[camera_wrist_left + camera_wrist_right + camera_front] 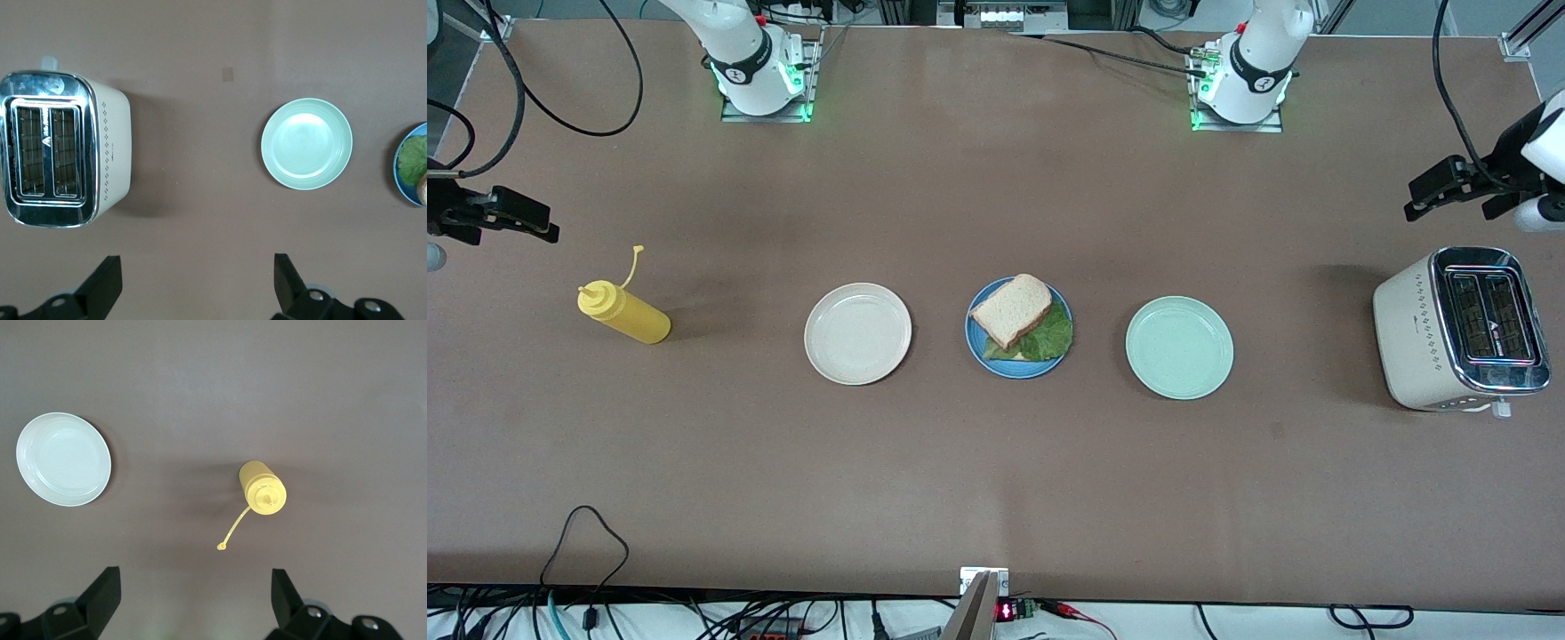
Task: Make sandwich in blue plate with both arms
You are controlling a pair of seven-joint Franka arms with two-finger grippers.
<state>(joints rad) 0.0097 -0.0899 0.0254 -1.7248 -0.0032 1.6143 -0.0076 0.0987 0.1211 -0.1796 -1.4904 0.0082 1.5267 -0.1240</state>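
Observation:
The blue plate (1032,371) sits mid-table between two other plates. On it lies the sandwich: a pale bread slice (1011,308) on top of a ruffled green lettuce leaf (1049,338). What lies under the leaf is mostly hidden. The blue plate's edge (400,179) with lettuce (413,155) also shows in the left wrist view. My left gripper (1416,200) hangs open and empty over bare table beside the toaster; its jaws (197,283) stand wide. My right gripper (538,220) hangs open and empty over bare table by the yellow bottle; its jaws (193,600) stand wide too. Both arms wait apart from the plate.
A cream-white plate (857,333) lies toward the right arm's end and a mint-green plate (1179,348) toward the left arm's end; neither holds anything. A yellow squeeze bottle (623,313) stands at the right arm's end. A cream and chrome toaster (1458,329) stands at the left arm's end.

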